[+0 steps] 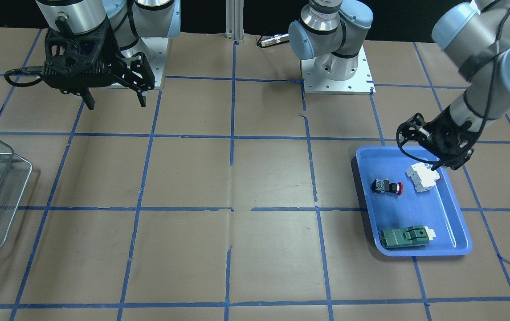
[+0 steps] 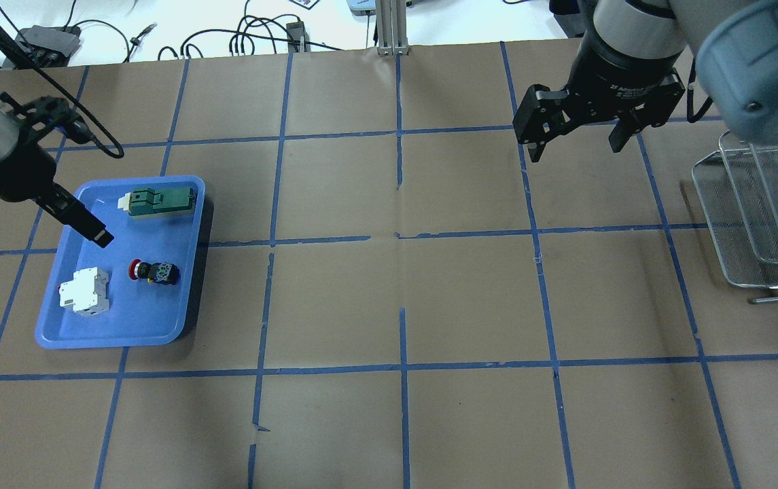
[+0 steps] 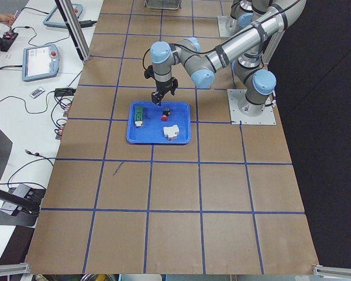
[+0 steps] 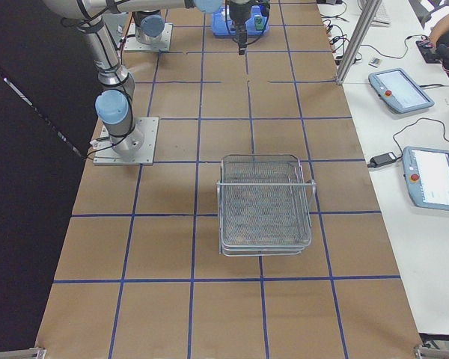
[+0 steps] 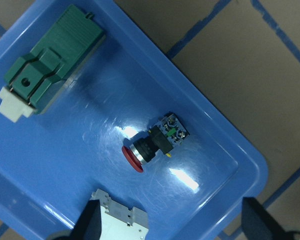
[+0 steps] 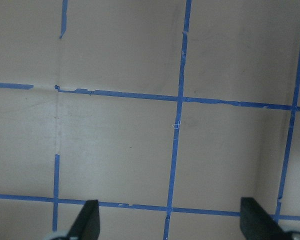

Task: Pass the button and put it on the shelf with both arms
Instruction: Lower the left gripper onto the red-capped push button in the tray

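Very early in the task, by the look of it: no pick, no pass, no placing done yet.

Finds the button (image 2: 151, 272) lying on its side in the blue tray (image 2: 117, 336) at the bench's L end, red cap toward the white breaker (image 2: 84, 292) but apart from it, w/ the green module (image 2: 157, 202) at the tray's other end. Touched by neither arm.

Shows the left tool (image 5: 172, 227) hanging above the tray, jaws spread wide & empty. In its wrist view, puts the button roughly btwn & ahead of the fingers, no contact.

Shows the right tool (image 2: 575, 146) over bare bench on the R side, released too, jaws apart, nothing held. Sits near the shelf (image 2: 769, 231) but short of it. No button in the shelf's wire trays, as far as visible.

Left to do, as a judgement:
- Lower the L tool & close on the button.
- Lift clear of the tray.
- Carry toward mid-bench & hand over to the R tool.
- Set down in the shelf.

So approx. the whole job ahead, w/ only the approach to the pick under way.
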Robot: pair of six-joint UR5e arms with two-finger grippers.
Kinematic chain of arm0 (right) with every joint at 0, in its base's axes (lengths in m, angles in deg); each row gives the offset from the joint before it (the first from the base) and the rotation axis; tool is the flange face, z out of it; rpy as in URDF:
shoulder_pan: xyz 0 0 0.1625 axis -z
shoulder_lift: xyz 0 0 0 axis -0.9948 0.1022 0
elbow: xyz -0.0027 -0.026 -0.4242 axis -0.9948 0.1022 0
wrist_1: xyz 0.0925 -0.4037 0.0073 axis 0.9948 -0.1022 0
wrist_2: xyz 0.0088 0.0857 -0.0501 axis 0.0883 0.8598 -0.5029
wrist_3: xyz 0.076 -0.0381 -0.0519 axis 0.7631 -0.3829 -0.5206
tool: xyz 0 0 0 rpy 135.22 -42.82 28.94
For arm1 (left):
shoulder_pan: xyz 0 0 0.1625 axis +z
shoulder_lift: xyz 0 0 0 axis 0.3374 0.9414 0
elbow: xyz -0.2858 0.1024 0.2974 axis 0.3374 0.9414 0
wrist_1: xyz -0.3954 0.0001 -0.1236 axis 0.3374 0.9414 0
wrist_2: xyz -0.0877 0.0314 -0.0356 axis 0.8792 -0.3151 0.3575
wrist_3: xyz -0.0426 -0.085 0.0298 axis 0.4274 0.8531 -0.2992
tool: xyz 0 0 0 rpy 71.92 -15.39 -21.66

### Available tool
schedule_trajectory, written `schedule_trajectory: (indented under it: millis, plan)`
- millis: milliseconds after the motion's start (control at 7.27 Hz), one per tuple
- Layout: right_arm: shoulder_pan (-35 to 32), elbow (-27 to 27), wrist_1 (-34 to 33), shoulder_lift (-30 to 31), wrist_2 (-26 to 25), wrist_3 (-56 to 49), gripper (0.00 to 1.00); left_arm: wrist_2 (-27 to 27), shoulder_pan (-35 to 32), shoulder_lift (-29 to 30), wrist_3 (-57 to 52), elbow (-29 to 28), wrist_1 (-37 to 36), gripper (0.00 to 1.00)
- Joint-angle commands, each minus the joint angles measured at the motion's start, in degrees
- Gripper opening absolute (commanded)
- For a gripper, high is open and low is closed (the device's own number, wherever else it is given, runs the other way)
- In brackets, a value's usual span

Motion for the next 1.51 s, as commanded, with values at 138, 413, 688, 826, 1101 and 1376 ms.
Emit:
schedule_trajectory:
  millis: [138, 413, 688, 826, 1101, 1376]
  plan:
    - [0.00, -0.03, 0.06, 0.01, 0.06, 0.00, 1.00, 0.26, 2.04, 5.22, -19.36, 2.35, -10.80, 1.00]
    - [0.00, -0.03, 0.06, 0.01, 0.06, 0.00, 1.00, 0.60, 2.31, 7.34, -19.93, 2.89, -11.01, 1.00]
    - [0.00, -0.03, 0.06, 0.09, 0.06, 0.00, 1.00, 0.61, 2.31, 8.48, -28.92, 3.50, -11.36, 0.99]
    - [0.00, 0.06, 0.15, 0.09, 0.06, -0.78, 1.00, 3.39, 2.05, 8.84, -31.16, 3.59, -11.45, 0.99]
    - [-0.35, 0.84, 0.85, 0.44, 0.15, -0.44, 1.00, 5.18, 1.87, 9.02, -32.84, 4.12, -11.27, 1.00]
    - [-0.26, 0.85, 1.55, 1.41, 0.15, -0.88, 1.00, 4.56, 1.96, 9.10, -33.90, 4.82, -11.71, 1.00]
